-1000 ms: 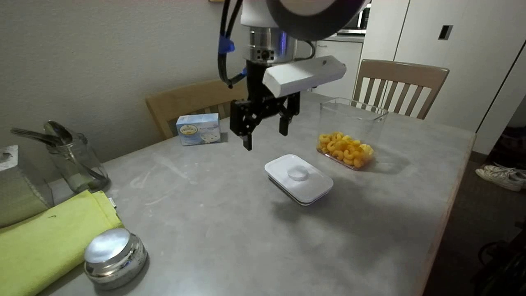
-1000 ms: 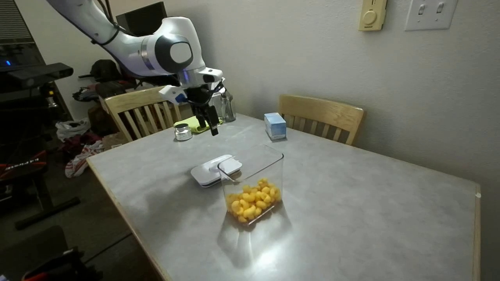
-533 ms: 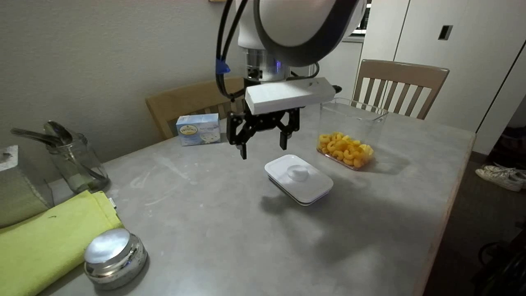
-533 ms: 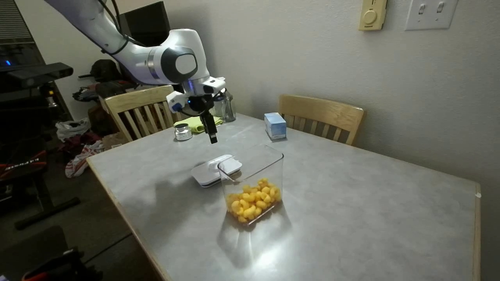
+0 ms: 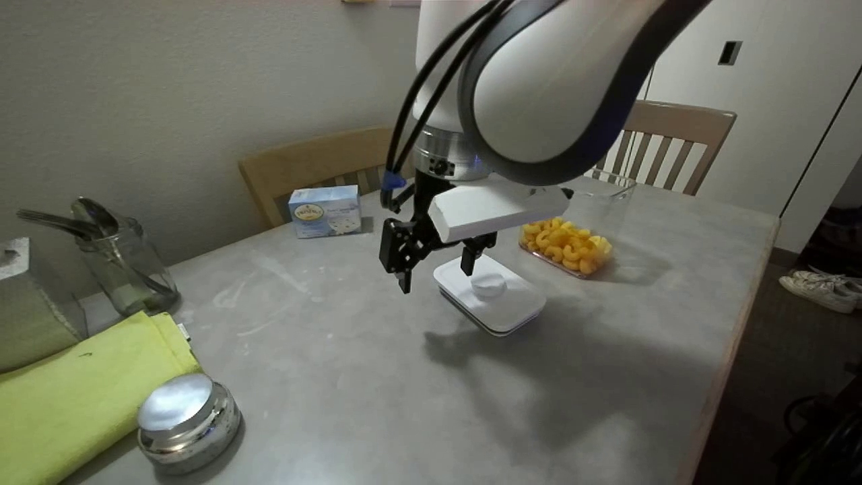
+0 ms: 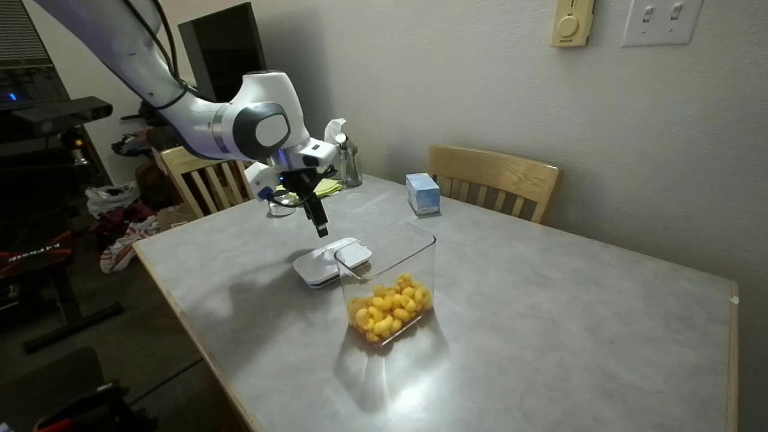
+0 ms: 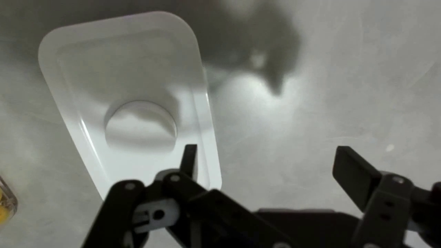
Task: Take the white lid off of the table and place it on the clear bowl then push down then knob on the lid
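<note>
The white lid [image 5: 515, 306] lies flat on the grey table [image 5: 337, 377], with its knob [image 5: 488, 283] raised in the middle. The clear bowl [image 5: 609, 209], holding yellow pasta pieces, stands beside the lid; the arm hides part of it there. In an exterior view the bowl [image 6: 414, 264] hides part of the lid [image 6: 315, 268]. My gripper [image 5: 436, 275] is open and empty, above the table. In the wrist view my gripper [image 7: 267, 155] has one finger over the lid [image 7: 131, 69], right of the knob [image 7: 141, 127]; the other finger is over table. A bowl corner [image 7: 10, 203] shows.
A blue-white tea box [image 5: 326, 212] stands near the wall side. A shiny metal container [image 5: 188, 423], a yellow cloth [image 5: 87, 397] and a glass jar with cutlery [image 5: 128, 266] stand at one end. Wooden chairs [image 6: 495, 177] surround the table.
My gripper has come down toward the table and closer to the lid, still open. It also tilted a little. The lid and the bowl have not moved.
</note>
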### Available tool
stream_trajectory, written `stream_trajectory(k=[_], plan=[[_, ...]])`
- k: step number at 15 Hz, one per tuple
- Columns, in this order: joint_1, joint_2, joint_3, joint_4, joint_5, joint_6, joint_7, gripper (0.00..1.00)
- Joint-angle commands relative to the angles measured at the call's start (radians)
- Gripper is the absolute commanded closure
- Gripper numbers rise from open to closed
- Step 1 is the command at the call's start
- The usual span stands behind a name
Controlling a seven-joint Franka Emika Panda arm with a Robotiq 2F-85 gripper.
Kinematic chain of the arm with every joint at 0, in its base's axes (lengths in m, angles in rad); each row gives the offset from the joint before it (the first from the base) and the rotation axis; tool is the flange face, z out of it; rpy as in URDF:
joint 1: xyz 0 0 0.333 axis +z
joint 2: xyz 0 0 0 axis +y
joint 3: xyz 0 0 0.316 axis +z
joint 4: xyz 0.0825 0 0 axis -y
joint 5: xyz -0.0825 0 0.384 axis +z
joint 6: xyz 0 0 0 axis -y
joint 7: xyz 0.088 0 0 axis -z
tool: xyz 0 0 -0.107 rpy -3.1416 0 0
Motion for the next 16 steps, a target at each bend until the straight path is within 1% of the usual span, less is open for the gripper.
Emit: stream_trajectory(k=[1,9,16], plan=[[0.018,0.000,-0.018,0.001,0.021,-0.001,-0.015,0.00],[0.017,0.002,-0.019,0.005,0.016,0.005,-0.024,0.00],[0.006,-0.029,-0.027,-0.071,0.024,0.048,-0.027,0.00]])
